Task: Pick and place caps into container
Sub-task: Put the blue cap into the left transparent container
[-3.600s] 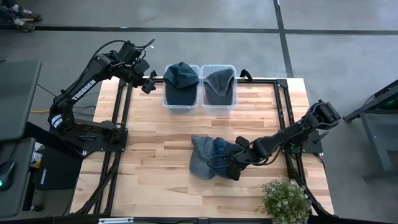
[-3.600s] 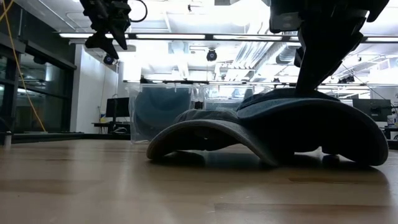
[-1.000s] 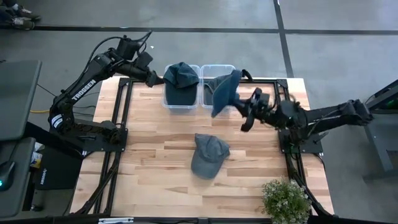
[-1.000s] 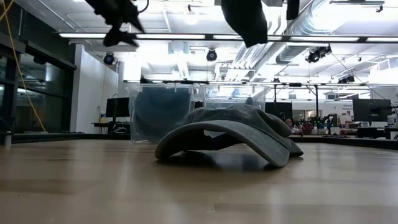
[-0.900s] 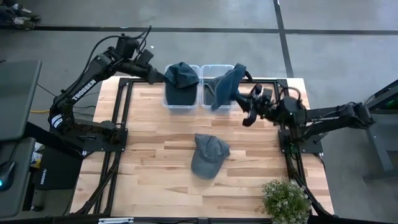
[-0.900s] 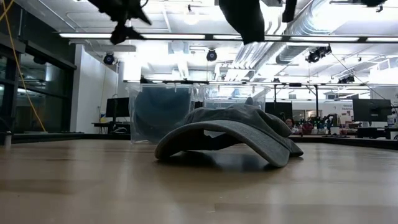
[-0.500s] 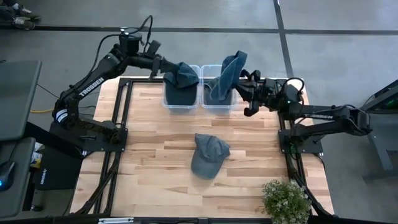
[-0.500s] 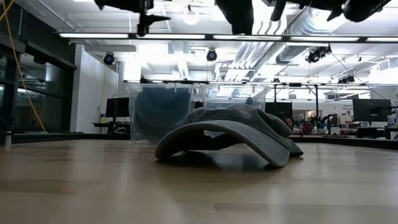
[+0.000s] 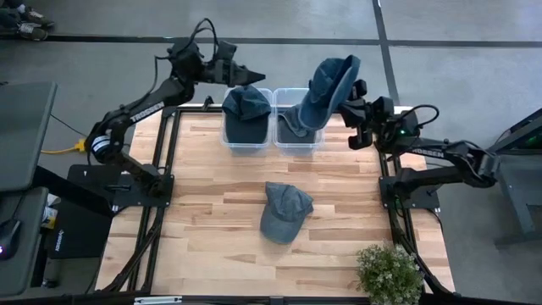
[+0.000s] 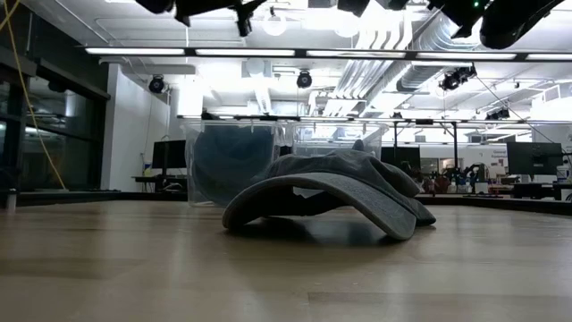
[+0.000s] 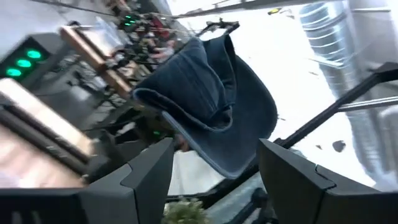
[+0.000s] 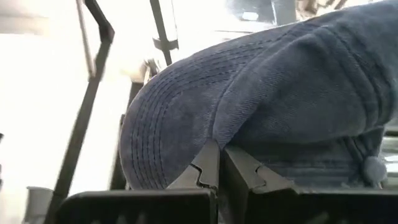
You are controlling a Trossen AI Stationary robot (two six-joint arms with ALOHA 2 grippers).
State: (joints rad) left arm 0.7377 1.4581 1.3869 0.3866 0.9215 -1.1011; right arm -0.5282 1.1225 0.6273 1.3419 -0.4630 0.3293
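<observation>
One denim cap (image 9: pixel 330 89) hangs pinched in the right gripper (image 9: pixel 349 100), upper centre, over the right bin (image 9: pixel 297 140) (presumably for dropping in); the left gripper (image 9: pixel 241 74), jaws apart and empty, hovers upper left.

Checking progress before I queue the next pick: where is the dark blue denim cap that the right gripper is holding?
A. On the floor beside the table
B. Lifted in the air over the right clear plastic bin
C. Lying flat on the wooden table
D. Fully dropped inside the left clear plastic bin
B: the right gripper, shut on its fabric, holds the dark blue denim cap raised above the right clear plastic bin, not yet released.
</observation>
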